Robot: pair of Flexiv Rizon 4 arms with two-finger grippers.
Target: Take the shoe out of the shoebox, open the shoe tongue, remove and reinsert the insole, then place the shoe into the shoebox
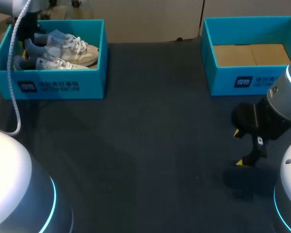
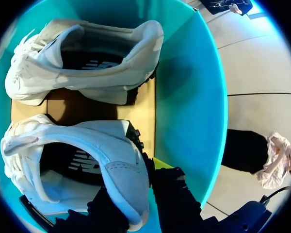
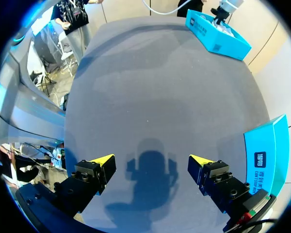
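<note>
Upper left: shoebox [image 1: 63, 86] contains two shoes. Left gripper [image 2: 136, 187] is inside it, fingers pinched on the heel of the farther shoe [image 2: 87, 160]. Lower right: right gripper [image 3: 153, 165] hovers above the table [image 1: 150, 145], fingers spread wide, nothing held.

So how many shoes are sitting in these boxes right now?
2. Both lie side by side in the left shoebox: the far shoe by its back wall, the near shoe towards its front. The right shoebox shows only cardboard; nothing seems hidden.
</note>
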